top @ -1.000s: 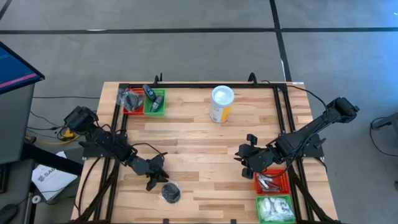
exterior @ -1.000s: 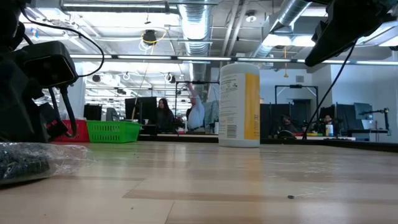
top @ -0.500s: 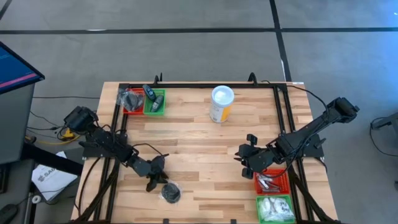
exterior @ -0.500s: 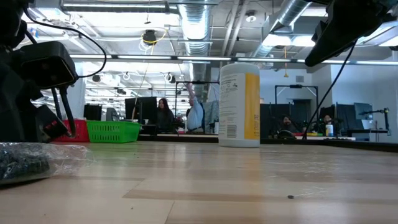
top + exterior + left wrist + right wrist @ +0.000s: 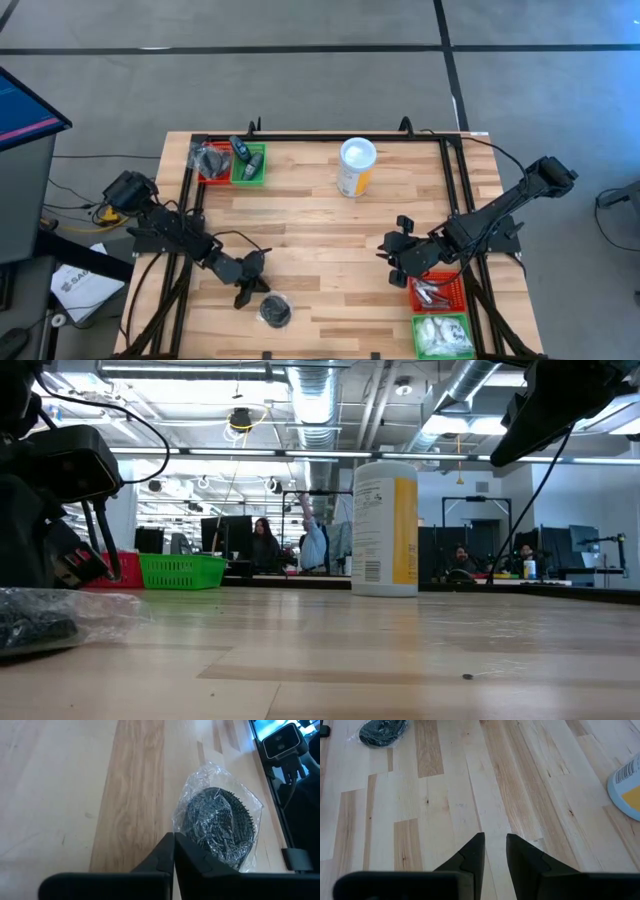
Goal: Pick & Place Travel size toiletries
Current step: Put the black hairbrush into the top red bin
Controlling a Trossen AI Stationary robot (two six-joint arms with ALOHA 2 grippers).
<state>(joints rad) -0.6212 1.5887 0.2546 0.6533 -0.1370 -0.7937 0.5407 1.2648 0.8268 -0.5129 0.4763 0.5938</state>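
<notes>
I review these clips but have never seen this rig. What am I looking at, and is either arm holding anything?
Two dark robot arms work at a wooden table. One camera looks down from above, one sits at table height, and one rides on each wrist. The left gripper is shut beside a wrapped dark puck, perhaps pinching its clear wrap. The right gripper hangs slightly open, holding nothing. A yellow canister stands at the back. Small red and green baskets sit at the back left, two more at the front right.
</notes>
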